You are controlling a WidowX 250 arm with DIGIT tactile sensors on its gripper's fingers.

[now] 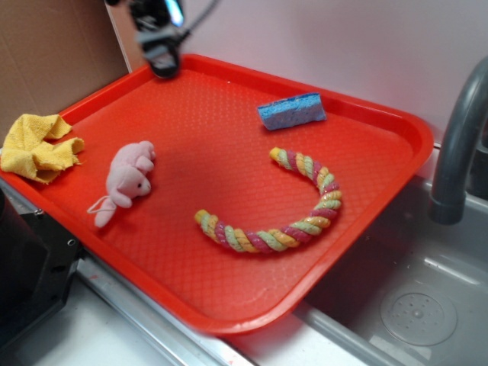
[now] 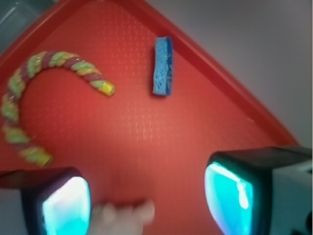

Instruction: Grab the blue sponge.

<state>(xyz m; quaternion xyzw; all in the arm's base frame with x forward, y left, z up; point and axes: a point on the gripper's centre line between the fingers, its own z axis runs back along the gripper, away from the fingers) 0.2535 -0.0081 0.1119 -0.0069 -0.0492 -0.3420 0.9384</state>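
A red tray (image 1: 229, 305) with a textured floor is shown lying partly over a metal sink (image 1: 412, 305), whose grey faucet (image 1: 457, 145) rises at the right edge of the exterior view. The blue sponge (image 1: 291, 111) is seen on the tray floor close to the far rim, its lighter top layer facing up; in the wrist view the blue sponge (image 2: 163, 66) appears as a narrow upright block just inside the rim. A curved multicoloured rope toy (image 1: 282, 210) is laid in the right half of the tray, well apart from the sponge. A pink plush toy (image 1: 126, 181) is placed in the left half, and a crumpled yellow cloth (image 1: 34, 145) is draped over the left rim.

The tool (image 1: 163, 53) is held above the far left corner of the tray, well apart from the sponge. In the wrist view the tool (image 2: 146, 198) is seen with its two turquoise-padded fingers (image 2: 66, 205) spread wide, nothing being held between them; a blurred pale shape, probably the plush toy, is visible low between the pads.
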